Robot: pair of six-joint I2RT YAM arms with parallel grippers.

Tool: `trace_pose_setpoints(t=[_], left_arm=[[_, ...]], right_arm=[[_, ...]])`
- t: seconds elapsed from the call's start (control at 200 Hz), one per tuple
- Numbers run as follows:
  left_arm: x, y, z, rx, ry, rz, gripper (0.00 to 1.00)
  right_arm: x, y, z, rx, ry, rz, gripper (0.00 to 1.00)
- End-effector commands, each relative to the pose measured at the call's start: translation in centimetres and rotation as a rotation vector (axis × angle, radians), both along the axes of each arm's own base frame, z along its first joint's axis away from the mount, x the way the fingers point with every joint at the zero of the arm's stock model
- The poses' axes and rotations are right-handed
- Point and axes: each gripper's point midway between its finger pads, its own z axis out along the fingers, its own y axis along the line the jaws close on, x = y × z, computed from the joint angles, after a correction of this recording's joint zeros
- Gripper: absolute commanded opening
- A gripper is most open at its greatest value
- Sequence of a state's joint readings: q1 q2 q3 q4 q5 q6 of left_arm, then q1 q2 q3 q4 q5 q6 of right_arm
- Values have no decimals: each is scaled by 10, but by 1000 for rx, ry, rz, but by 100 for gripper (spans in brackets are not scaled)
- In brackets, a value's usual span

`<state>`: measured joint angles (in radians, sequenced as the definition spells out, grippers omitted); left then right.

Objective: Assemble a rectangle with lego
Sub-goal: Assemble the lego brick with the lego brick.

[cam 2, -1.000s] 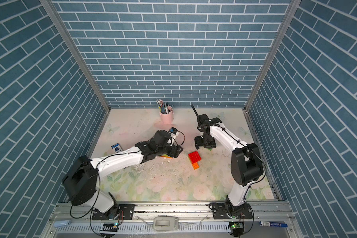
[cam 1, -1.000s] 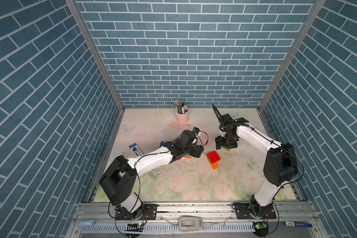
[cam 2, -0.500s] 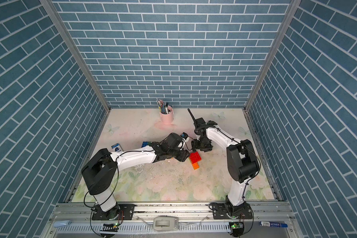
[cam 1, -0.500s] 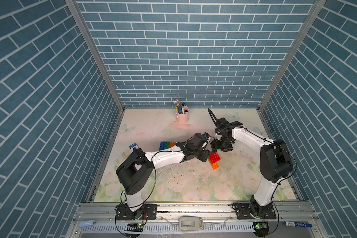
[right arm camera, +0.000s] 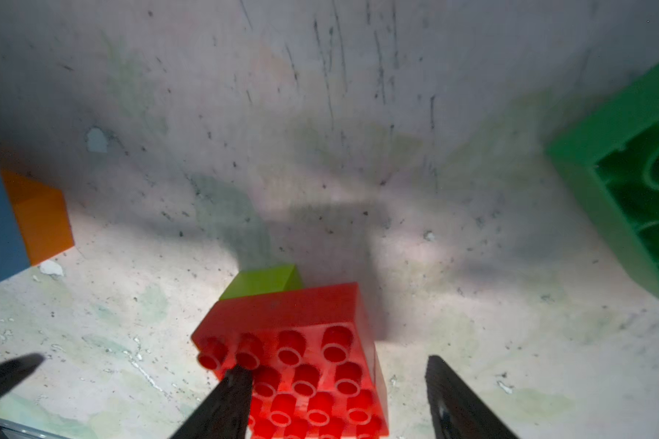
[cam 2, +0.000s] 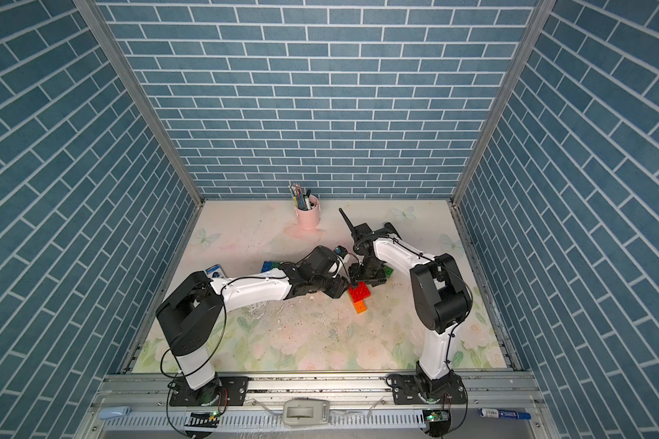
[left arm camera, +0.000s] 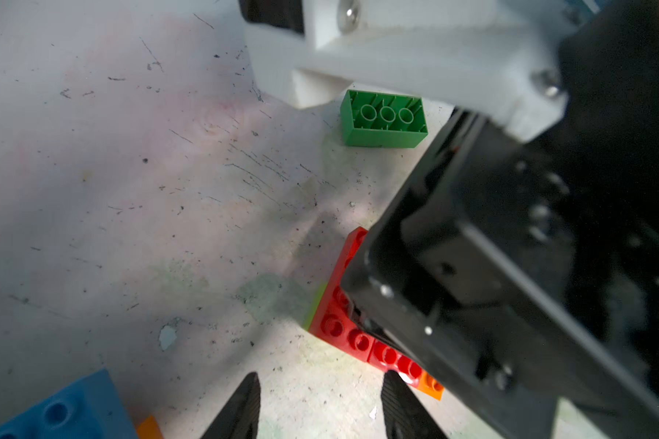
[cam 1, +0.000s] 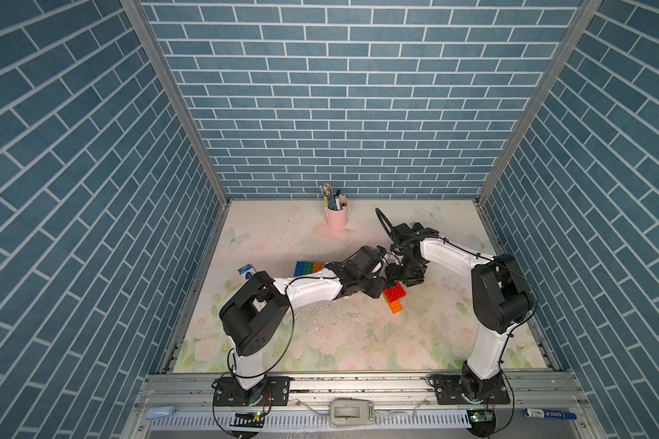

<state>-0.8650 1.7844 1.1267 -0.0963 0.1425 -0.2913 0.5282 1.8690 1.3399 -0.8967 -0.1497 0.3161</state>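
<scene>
Right wrist view puts the red bricks (right arm camera: 301,361) directly under me: two side by side, studs up, seated on a lime brick (right arm camera: 263,281); an orange brick (cam 1: 396,306) pokes out at the stack's near end in a top view. The right gripper (right arm camera: 337,366) stands open astride that stack, one finger over the studs and the other clear of its side (whether the first touches, I cannot tell); it grips nothing. The left gripper (left arm camera: 320,380) is open too, fingers apart over bare surface just beside the stack, empty.

I judge the rectangle only begun: one small joined block near the middle of the table; a green brick (left arm camera: 383,119) lies upside down close by, loose; a row of blue, green and orange bricks (cam 1: 308,268) sits apart beyond the left arm, not yet joined.

The mat (cam 1: 358,342) is pale, floral, badly scuffed and flecked with chips; blue brick-pattern walls close three sides; a pink pen cup (cam 1: 336,218) stands at the back; a small blue-and-white box (cam 1: 246,271) lies near the left wall.
</scene>
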Motion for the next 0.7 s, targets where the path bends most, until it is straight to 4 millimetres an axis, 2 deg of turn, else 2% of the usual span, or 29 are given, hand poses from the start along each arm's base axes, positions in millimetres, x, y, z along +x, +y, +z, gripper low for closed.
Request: trace_pose_setpoints(t=[0.0, 0.16, 0.3, 0.365, 0.435, 0.5, 0.53, 0.575, 0.625, 0.695], left_arm=[[3, 17, 10, -9, -19, 30, 53], [5, 46, 17, -8, -39, 82, 53], [7, 64, 21, -9, -47, 115, 52], [8, 69, 25, -8, -53, 125, 53], [8, 73, 30, -7, -61, 133, 55], [8, 75, 36, -9, -72, 137, 58], [8, 76, 38, -8, -78, 139, 60], [9, 79, 42, -8, -90, 146, 64], [11, 79, 46, -13, -104, 147, 68], [13, 75, 50, -24, -129, 142, 72]], right_arm=[[-12, -17, -31, -147, 43, 42, 72], [-21, -32, -41, -257, 58, 40, 71], [-20, -31, -46, -302, 64, 45, 70], [-10, -16, -27, -223, 15, 41, 71], [6, -1, 12, -131, -62, 42, 73], [18, 0, 46, -64, -117, 14, 74], [23, -5, 61, -35, -135, -12, 75], [27, -16, 73, -8, -146, -57, 75], [31, -33, 75, -7, -153, -122, 76], [46, -74, 66, -83, -171, -272, 78]])
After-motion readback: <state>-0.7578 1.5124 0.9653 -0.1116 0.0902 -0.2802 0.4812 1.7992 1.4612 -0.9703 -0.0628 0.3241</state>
